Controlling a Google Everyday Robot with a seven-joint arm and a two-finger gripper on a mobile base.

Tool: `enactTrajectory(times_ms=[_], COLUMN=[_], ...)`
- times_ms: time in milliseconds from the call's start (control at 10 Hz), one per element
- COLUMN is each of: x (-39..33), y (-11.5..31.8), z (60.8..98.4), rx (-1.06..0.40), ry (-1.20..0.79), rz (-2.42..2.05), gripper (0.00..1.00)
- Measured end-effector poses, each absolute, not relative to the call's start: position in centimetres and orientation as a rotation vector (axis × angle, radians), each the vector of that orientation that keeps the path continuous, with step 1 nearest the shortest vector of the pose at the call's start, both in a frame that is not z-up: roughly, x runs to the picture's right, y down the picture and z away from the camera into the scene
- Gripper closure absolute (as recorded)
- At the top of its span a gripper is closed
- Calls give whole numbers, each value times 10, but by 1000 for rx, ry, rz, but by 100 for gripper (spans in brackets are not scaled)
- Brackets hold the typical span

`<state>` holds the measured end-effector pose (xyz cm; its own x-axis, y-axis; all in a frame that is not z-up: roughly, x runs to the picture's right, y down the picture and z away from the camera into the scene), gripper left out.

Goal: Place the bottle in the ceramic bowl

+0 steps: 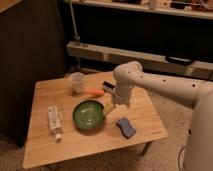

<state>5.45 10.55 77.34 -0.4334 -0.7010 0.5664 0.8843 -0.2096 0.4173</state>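
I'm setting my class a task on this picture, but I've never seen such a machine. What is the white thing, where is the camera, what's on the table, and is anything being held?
The white thing is a robot arm reaching in from the right. There is one camera, looking down at the wooden table; where it is mounted isn't known. The gripper, the arm's grasping end, hangs just right of the green ceramic bowl. Also on the table are a clear bottle lying on its side at the left, a white cup, an orange object and a blue sponge. The bottle is not held.
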Motion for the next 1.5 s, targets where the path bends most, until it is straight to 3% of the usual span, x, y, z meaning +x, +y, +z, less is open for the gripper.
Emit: enactTrajectory(times_ms=[500,800,1200,1500], x=[-50,-130,-227,-269], y=[54,41,59,77], z=[759,755,750,791], rx=[-49,25,66,38], ry=[-811,-810,-840,-873], rz=[-1998,-2067,-2111,-2083], gripper=[20,20,20,20])
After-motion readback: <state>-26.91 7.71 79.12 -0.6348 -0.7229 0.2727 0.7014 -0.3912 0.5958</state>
